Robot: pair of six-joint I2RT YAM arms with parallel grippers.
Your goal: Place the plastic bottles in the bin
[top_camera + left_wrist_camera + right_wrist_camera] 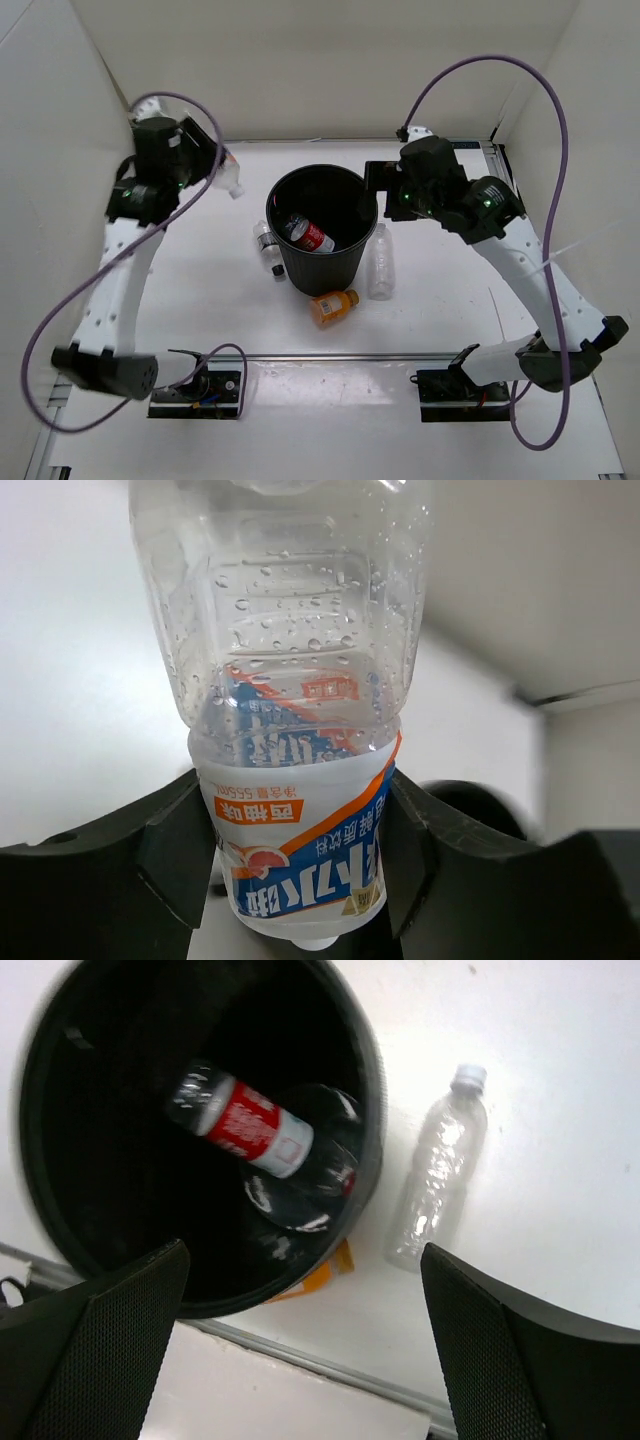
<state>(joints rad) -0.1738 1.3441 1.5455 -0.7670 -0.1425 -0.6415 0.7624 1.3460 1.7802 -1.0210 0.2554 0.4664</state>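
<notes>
1. Overhead view: the left gripper (pixel 222 172) holds a labelled bottle (pixel 231 181) near the back-left corner, well apart from the bin (pixel 325 275) at mid-table.
   - The bottle should travel right until it hangs over the dark opening, and only then should the squeeze loosen.
   - A red-label bottle (pixel 310 235) already lies inside.
   - A small bottle (pixel 266 245) lies against or just beside the bin's left side, a plain bottle (pixel 381 262) lies just right of it, and an orange bottle (pixel 333 306) lies at its near side.
   - The right gripper (pixel 378 180) hovers at the bin's right rim, so approaching from the left looks safest.

2. Left wrist view: both fingers (pixel 165 850) are clamped on the bottle across its blue-white label.
   - Droplets cling inside the thin clear wall above.
   - Such a wall probably gives under pressure, so the squeeze is best kept even and the swing smooth.

3. Right wrist view: the right fingers (pixel 110 1330) are spread wide with nothing between them.
   - They look down into the bin at the red-label bottle, with the plain bottle outside beside the wall.
   - This arm should stay out of the drop path.
</notes>
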